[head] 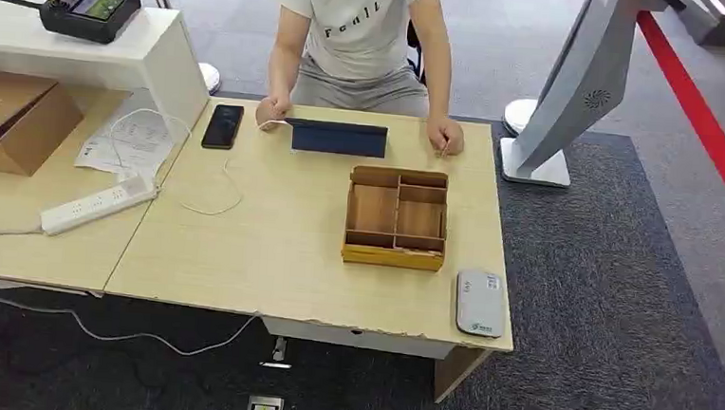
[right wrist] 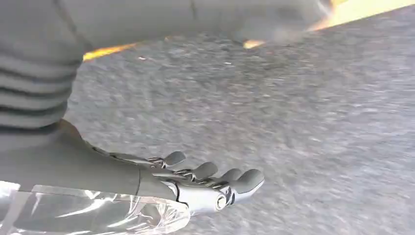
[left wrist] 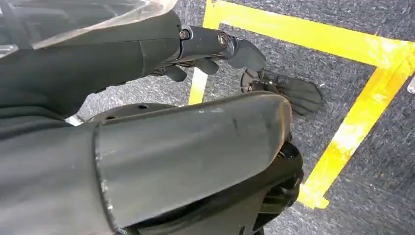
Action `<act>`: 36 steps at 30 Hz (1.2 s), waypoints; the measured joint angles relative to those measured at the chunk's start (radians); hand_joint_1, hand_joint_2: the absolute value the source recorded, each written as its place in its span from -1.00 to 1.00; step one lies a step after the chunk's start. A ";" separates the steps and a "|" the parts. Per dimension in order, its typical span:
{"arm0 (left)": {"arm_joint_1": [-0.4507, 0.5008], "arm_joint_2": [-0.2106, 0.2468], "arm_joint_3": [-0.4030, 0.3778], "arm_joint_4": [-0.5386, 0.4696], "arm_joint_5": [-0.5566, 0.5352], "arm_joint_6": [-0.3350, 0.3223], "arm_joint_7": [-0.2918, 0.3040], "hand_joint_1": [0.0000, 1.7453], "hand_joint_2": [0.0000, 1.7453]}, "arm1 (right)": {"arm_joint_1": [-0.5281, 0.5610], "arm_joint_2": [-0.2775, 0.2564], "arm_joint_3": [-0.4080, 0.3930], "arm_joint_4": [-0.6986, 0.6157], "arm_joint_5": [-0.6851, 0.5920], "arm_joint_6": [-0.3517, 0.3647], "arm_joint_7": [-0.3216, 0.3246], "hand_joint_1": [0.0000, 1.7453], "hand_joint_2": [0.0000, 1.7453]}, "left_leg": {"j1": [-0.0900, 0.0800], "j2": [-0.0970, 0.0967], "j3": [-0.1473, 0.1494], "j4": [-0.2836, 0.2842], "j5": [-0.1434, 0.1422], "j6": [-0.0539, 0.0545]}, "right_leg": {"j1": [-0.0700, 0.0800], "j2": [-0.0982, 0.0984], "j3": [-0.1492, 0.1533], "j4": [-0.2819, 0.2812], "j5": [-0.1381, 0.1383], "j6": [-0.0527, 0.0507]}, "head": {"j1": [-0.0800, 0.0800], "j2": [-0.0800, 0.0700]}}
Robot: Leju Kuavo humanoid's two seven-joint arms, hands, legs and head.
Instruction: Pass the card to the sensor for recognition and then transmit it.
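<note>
Hanging beside the robot's body over the grey carpet, the left hand (left wrist: 215,49) and right hand (right wrist: 205,183) grasp nothing, fingers loosely curled, so nothing has been picked up. One white card-reader sensor (head: 480,303) waits at the light wooden surface's (head: 271,247) near right corner, beside one wooden divided tray (head: 397,217) by the right edge. I cannot tell where the card is.

Head view bright, even overhead light, sharp, soft short shadows under the wooden box (head: 396,218). Left wrist view: near parts blurred and dim, glare on yellow floor tape (left wrist: 359,117). Right wrist view: carpet (right wrist: 303,107) motion-blurred, soft focus overall, glare on plastic wrap (right wrist: 98,213).
</note>
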 joint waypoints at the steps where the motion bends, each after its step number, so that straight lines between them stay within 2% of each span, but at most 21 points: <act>1: 0.001 0.000 0.000 0.000 -0.002 -0.004 0.002 -1.00 -1.00 | -0.005 0.002 -0.009 0.008 0.003 0.000 -0.023 -1.00 1.00 | 0.000 0.001 0.000 0.000 0.000 0.000 | 0.000 0.000 0.000 0.000 0.000 0.000 | 0.001 0.000; 2: 0.001 0.001 0.000 0.000 -0.008 -0.007 0.003 -1.00 -1.00 | -0.006 0.001 -0.017 0.011 0.008 0.000 -0.025 -1.00 1.00 | 0.000 0.001 0.000 0.000 0.000 0.000 | 0.000 0.000 0.000 0.000 0.000 0.000 | 0.000 0.000; 3: 0.001 0.002 0.000 0.000 -0.016 -0.013 0.007 -1.00 -1.00 | -0.002 -0.005 -0.025 0.010 0.020 0.000 0.001 -1.00 1.00 | 0.000 0.001 0.001 0.000 0.000 0.000 | 0.000 0.000 0.000 0.000 0.000 0.000 | 0.001 0.000; 4: 0.000 0.006 0.000 0.000 -0.020 -0.018 0.011 -1.00 -1.00 | 0.011 -0.016 -0.030 -0.008 0.037 -0.001 0.058 -1.00 1.00 | 0.000 0.000 0.000 0.000 0.000 0.000 | 0.000 0.000 0.001 0.000 0.000 0.000 | 0.001 0.000; 5: 0.001 0.008 0.000 0.000 -0.025 -0.021 0.015 -1.00 -1.00 | 0.033 -0.033 -0.033 -0.041 0.059 -0.001 0.138 -1.00 1.00 | -0.001 -0.002 0.001 0.000 -0.001 0.001 | -0.001 -0.001 0.002 -0.001 -0.001 0.001 | 0.000 0.000; 7: 0.002 0.016 0.000 0.000 -0.035 -0.032 0.021 -1.00 -1.00 | 0.107 -0.096 -0.046 -0.152 0.108 0.003 0.339 -1.00 1.00 | -0.002 -0.007 0.000 0.000 -0.001 0.001 | -0.002 -0.005 0.004 -0.001 -0.003 0.003 | 0.001 0.000; 8: 0.004 0.021 0.000 0.000 -0.036 -0.035 0.022 -1.00 -1.00 | 0.135 -0.131 -0.056 -0.196 0.119 0.012 0.405 -1.00 1.00 | -0.003 -0.008 0.000 0.000 -0.002 0.002 | -0.003 -0.005 0.004 0.000 -0.003 0.004 | 0.001 0.000; 9: 0.006 0.024 0.000 0.000 -0.038 -0.037 0.024 -1.00 -1.00 | 0.152 -0.165 -0.064 -0.228 0.129 0.027 0.444 -1.00 1.00 | -0.004 -0.007 -0.001 0.000 -0.002 0.002 | -0.004 -0.004 0.004 0.000 -0.003 0.004 | 0.001 0.000; 13: 0.003 0.035 0.000 0.000 -0.042 -0.039 0.025 -1.00 -1.00 | 0.196 -0.252 -0.104 -0.356 0.187 0.041 0.490 -1.00 1.00 | -0.004 -0.003 0.003 0.000 -0.004 0.003 | -0.004 -0.001 0.004 -0.001 -0.003 0.004 | 0.001 0.000; 23: 0.003 0.037 0.000 0.000 -0.047 -0.039 0.027 -1.00 -1.00 | 0.242 -0.297 -0.160 -0.525 0.209 0.040 0.503 -1.00 1.00 | -0.004 -0.003 0.004 0.000 -0.004 0.002 | -0.003 -0.001 0.006 -0.001 -0.003 0.003 | 0.000 0.000; 25: 0.003 0.040 0.000 0.000 -0.058 -0.042 0.028 -1.00 -1.00 | 0.227 -0.329 -0.169 -0.545 0.218 0.077 0.548 -1.00 1.00 | -0.005 -0.003 0.003 0.000 -0.004 0.003 | -0.005 -0.001 0.006 0.000 -0.003 0.004 | 0.000 0.000; 27: 0.002 0.044 0.000 0.000 -0.069 -0.050 0.028 -1.00 -1.00 | 0.185 -0.392 -0.177 -0.560 0.234 0.123 0.593 -1.00 1.00 | -0.007 0.000 0.004 0.000 -0.003 0.003 | -0.007 0.001 0.006 0.000 -0.002 0.005 | 0.000 0.000; 29: 0.002 0.053 -0.001 0.000 -0.079 -0.059 0.027 -1.00 -1.00 | 0.100 -0.468 -0.179 -0.564 0.262 0.206 0.666 -1.00 1.00 | -0.008 0.005 0.004 0.001 -0.003 0.004 | -0.009 0.006 0.003 0.000 0.001 0.007 | 0.001 0.000; 31: -0.001 0.059 -0.002 0.000 -0.088 -0.067 0.019 -1.00 -1.00 | 0.000 -0.541 -0.177 -0.560 0.301 0.283 0.672 -1.00 1.00 | -0.011 0.009 0.004 0.001 -0.001 0.007 | -0.012 0.009 0.001 0.001 0.002 0.008 | 0.000 0.000; 33: -0.004 0.064 -0.004 0.000 -0.090 -0.068 0.012 -1.00 -1.00 | -0.087 -0.589 -0.175 -0.560 0.333 0.303 0.662 -1.00 1.00 | -0.011 0.008 0.005 0.002 0.000 0.009 | -0.011 0.008 0.002 0.000 0.003 0.009 | 0.002 0.000; 36: -0.002 0.072 -0.009 0.000 -0.093 -0.066 0.020 -1.00 -1.00 | -0.174 -0.640 -0.162 -0.553 0.350 0.273 0.682 -1.00 1.00 | -0.011 0.003 0.003 0.002 0.001 0.009 | -0.011 0.003 0.002 0.000 0.003 0.009 | 0.001 0.000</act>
